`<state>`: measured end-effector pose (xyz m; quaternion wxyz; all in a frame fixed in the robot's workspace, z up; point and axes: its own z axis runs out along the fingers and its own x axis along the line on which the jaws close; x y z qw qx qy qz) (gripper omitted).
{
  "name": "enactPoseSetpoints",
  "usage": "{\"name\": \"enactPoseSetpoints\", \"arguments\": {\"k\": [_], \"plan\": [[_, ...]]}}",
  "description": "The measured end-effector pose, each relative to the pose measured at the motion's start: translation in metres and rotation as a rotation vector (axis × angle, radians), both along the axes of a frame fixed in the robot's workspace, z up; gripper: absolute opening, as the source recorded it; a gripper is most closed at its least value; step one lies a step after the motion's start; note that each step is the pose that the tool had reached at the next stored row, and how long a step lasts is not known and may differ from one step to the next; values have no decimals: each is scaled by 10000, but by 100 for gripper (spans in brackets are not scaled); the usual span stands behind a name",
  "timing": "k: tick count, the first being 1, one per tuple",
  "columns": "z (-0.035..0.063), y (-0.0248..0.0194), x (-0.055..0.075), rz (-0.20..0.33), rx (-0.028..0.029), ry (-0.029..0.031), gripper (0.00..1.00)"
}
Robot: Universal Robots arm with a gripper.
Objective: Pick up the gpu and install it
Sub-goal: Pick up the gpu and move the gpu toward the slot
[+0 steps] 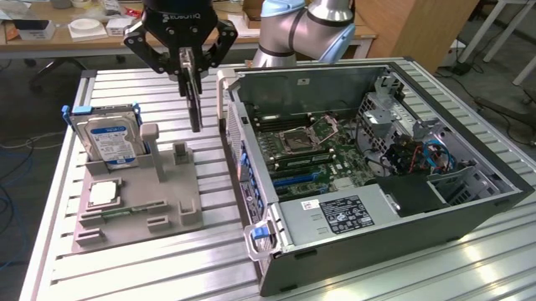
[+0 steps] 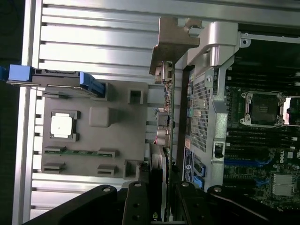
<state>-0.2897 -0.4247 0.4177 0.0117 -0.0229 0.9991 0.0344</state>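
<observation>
Gripper [image 1: 189,70] hung over the slotted aluminium table [image 1: 125,269], between the hard drive [image 1: 110,141] and the open computer case [image 1: 469,207]. Its fingers [image 2: 140,201] were closed nearly together on the gpu [image 1: 194,103], pinching the card's upper end from both flat sides. The card hung straight down from the pads, edge-on to the exterior view, its lower end clear above the grey fixture tray [image 1: 167,207] and just beside the case wall.

In the wrist view the gpu [image 2: 168,108] read as a thin dark board run between the two black fingers, with small connectors along one edge and a bent bare-metal end bracket [image 2: 176,35] at its far end.

Tray: matte grey, moulded, with blocky posts and slots. The hard drive stood upright in one slot, silver, boxy, blue-white label, blue clips. A square metal-topped processor [image 1: 102,194] lay flat in its recess and a narrow green memory stick [image 1: 125,210] stood on its long edge in its slots. Case: dark sheet metal, perforated rear panel, green motherboard [image 1: 335,157] with an open socket [image 1: 303,135].
</observation>
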Motion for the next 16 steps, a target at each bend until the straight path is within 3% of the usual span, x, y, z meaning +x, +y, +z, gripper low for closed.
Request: {"name": "enactPoseSetpoints", "arguments": {"k": [16], "plan": [[0,0,286,-1,0,0,27]]}}
